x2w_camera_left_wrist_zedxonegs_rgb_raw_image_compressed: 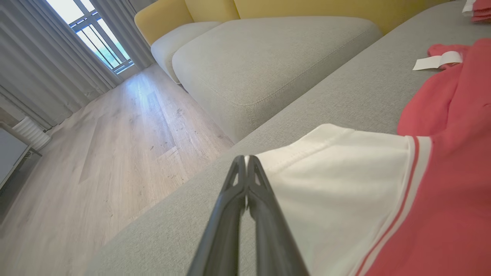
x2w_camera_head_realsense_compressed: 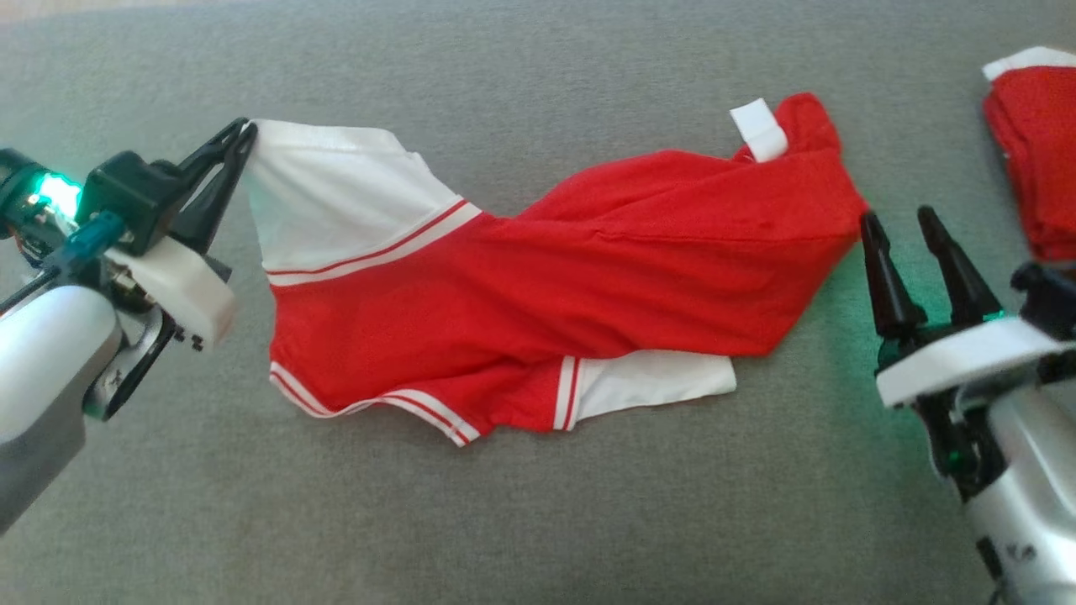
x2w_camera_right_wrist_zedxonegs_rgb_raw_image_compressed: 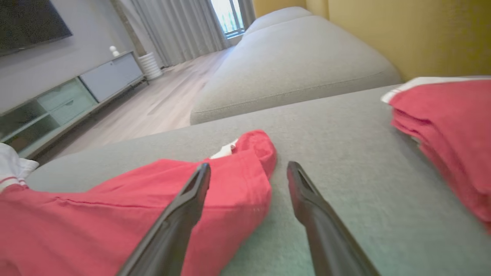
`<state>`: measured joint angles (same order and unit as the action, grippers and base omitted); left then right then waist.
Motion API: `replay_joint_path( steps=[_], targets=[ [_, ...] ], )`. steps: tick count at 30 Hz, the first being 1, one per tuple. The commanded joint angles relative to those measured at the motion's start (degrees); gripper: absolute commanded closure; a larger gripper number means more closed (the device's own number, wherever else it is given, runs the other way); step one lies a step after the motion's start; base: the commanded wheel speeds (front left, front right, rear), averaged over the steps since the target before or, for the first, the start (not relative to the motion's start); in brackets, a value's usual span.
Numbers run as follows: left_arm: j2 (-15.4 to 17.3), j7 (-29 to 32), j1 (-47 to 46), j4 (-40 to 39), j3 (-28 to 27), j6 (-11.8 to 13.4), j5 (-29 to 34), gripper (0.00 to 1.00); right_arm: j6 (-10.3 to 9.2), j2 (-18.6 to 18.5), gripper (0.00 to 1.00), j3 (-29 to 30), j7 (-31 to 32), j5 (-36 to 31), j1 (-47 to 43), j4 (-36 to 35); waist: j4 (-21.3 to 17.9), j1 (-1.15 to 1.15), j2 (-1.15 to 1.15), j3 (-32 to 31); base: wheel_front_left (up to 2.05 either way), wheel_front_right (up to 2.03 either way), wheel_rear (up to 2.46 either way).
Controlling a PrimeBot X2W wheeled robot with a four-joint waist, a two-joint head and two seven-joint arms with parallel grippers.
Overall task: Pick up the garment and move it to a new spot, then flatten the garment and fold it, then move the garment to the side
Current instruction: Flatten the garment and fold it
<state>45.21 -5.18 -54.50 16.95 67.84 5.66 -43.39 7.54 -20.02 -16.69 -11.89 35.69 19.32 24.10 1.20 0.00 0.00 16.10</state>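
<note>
**Pinched at the white corner**

Clamped shut with left gripper [x2w_camera_head_realsense_compressed: 245,134] on the garment [x2w_camera_head_realsense_compressed: 546,286], white corner, nine o'clock. Spread wide at right gripper [x2w_camera_head_realsense_compressed: 899,220], empty, just beside red edge, three o'clock. Crumpled across grey cushion [x2w_camera_head_realsense_compressed: 538,521], centre.

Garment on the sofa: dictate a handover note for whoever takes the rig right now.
Left gripper: shut on the garment at its white sleeve edge.
Right gripper: open, fingers beside the garment's red end, gripping nothing.
Garment: rumpled and twisted across the grey cushion; a folded red stack lies off to the robot's right.
Done: one corner gripped.
To do: spread it flat, fold, move aside.
</note>
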Motion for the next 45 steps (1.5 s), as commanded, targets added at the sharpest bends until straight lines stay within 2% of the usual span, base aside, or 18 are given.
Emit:
replay_joint_path(
  steps=[1,8,18,19,21,25,30,33,42,43,45],
  targets=[
    [3.3,-0.3,-1.5,-1.5,-3.8,1.0,-0.4,1.0,-0.05,-1.7,0.0,-2.1,0.8,2.3,1.2,-0.3,0.9,0.0,0.0,0.4,0.0,0.0,0.0],
    [4.7,-0.5,-0.4,-2.7,-4.0,2.4,-0.8,1.0,-0.05,-5.5,0.0,-8.8,4.8,12.2,4.5,2.1,2.7,0.0,0.0,1.0,0.0,0.0,0.0],
    [5.3,-0.9,0.6,-2.6,-4.2,3.0,-1.7,1.0,-0.05,-9.0,0.0,-16.1,1.8,19.8,5.7,2.0,3.0,0.0,0.0,0.8,0.0,0.0,0.0],
    [5.3,-0.9,0.7,-2.7,-4.1,3.1,-1.7,1.0,-0.05,-9.3,0.01,-16.8,1.4,20.3,5.9,2.0,3.0,0.0,0.0,0.7,0.0,0.0,0.0],
    [5.3,-1.0,0.8,-2.6,-4.0,3.1,-1.7,1.0,-0.05,-9.8,0.1,-18.0,0.6,20.9,6.2,2.2,2.9,0.0,0.0,0.6,0.0,0.0,0.0],
    [5.3,-0.9,0.8,-2.7,-3.9,3.1,-1.7,1.0,-0.05,-10.3,0.05,-19.4,-0.5,21.6,6.8,2.7,2.8,0.0,0.0,0.5,0.0,0.0,0.0],
    [5.2,-0.8,0.8,-2.5,-3.6,2.8,-1.7,1.0,-0.05,-11.0,0.18,-21.6,-1.7,22.8,7.6,3.3,2.8,0.0,0.0,0.2,0.0,0.0,0.0],
    [5.0,-0.9,0.8,-2.4,-3.5,2.7,-1.8,1.0,-0.05,-11.2,0.22,-22.5,-2.2,23.4,8.1,3.5,2.7,0.0,0.0,0.1,0.0,0.0,0.0],
    [4.6,-1.2,1.0,-1.8,-3.1,2.4,-2.0,1.0,-0.05,-11.9,0.62,-24.4,-3.0,24.2,9.2,4.2,3.0,0.0,0.0,0.0,0.0,0.0,0.0],
    [4.5,-1.3,1.0,-1.8,-3.1,2.4,-2.0,1.0,-0.05,-12.0,0.69,-24.6,-3.0,24.3,9.3,4.2,3.0,0.0,0.0,0.0,0.0,0.0,0.0],
    [4.4,-1.4,0.9,-1.6,-3.1,2.4,-2.0,1.0,-0.05,-12.2,1.0,-24.9,-3.0,24.0,9.6,4.2,3.1,0.0,0.0,-0.1,0.0,0.0,0.0]
  ],
)
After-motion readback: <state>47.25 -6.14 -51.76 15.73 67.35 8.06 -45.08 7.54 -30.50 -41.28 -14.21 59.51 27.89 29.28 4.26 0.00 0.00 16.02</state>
